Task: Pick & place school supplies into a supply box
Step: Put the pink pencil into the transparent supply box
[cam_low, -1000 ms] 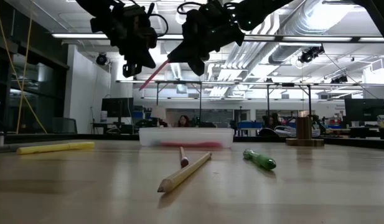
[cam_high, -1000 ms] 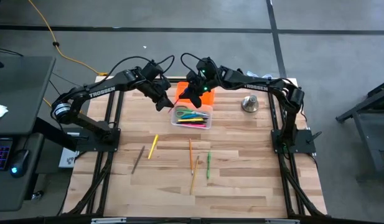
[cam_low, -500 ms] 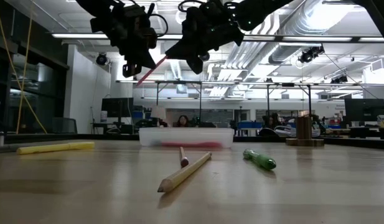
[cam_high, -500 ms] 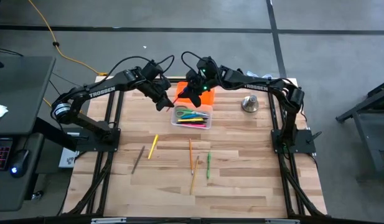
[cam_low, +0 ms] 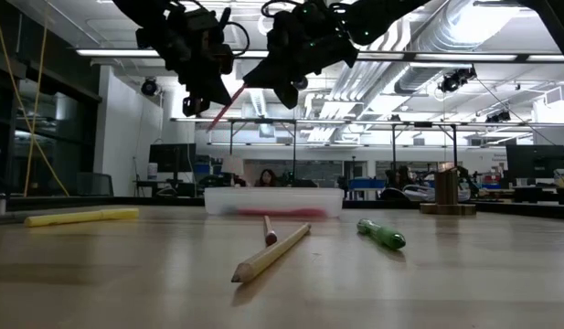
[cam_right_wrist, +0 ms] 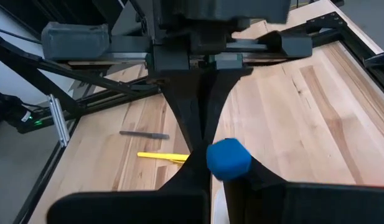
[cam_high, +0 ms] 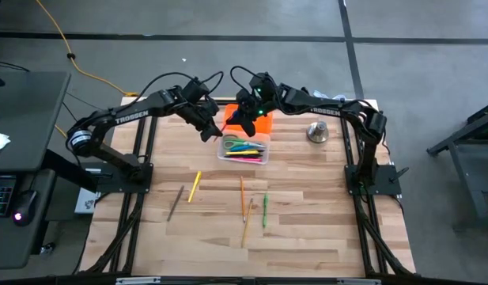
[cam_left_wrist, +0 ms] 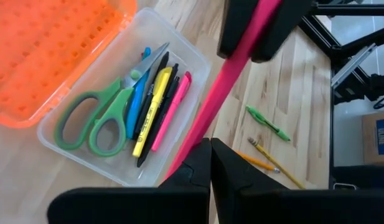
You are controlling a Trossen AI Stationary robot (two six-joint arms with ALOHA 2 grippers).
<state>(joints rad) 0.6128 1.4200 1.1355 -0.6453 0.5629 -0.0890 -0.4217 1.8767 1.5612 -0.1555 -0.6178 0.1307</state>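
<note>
Supply box (cam_high: 244, 148): both arms are above it, only the right one with an item to drop in.
You have the left gripper (cam_left_wrist: 210, 158) shut and empty, and the right gripper (cam_right_wrist: 210, 163) looks pinched shut on a blue-tipped pink marker. The box sits at the far middle of the tabletop (cam_high: 307, 222), lid open. Next, I'd judge: lower the item in line with the box's length, then release.

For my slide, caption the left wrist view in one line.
The right gripper holds a pink marker above the clear supply box holding green scissors and pens, its orange lid open.
</note>
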